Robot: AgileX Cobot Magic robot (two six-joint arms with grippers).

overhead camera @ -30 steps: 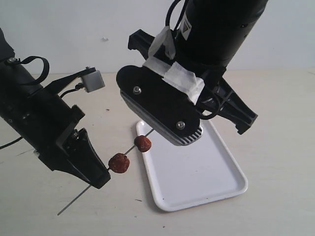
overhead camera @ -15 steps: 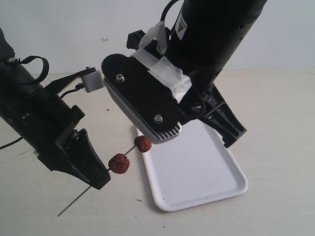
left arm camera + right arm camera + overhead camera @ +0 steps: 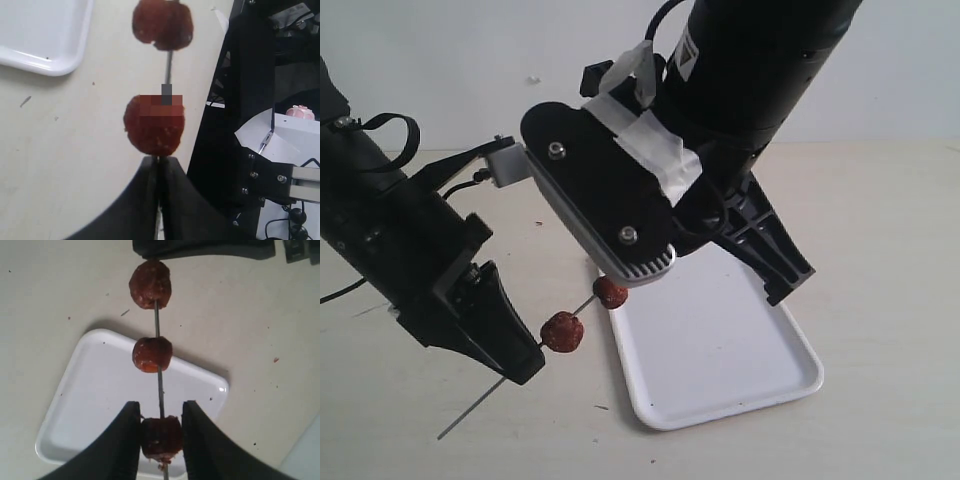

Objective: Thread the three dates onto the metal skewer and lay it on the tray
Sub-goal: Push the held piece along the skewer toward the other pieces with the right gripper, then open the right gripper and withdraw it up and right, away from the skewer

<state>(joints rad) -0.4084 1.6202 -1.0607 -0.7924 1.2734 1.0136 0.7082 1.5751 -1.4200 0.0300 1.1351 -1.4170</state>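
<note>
Edging toward the left gripper (image 3: 158,167) clamped on the metal skewer (image 3: 169,67), the right gripper (image 3: 160,412) threads its pinched third date (image 3: 161,437) behind two dates (image 3: 152,354); the tray (image 3: 740,370) awaits.

Left arm (image 3: 390,240) enters from the left, angled downward. Left claw (image 3: 159,161) is closed, tips pinching the metal skewer (image 3: 169,75). Right arm (image 3: 750,60) descends from above, wrist tilted. Right claw (image 3: 160,415) clamps one date (image 3: 161,435) between both fingers.

Exterior high, oblique; wrists close, sharing skewer (image 3: 156,320).
</note>
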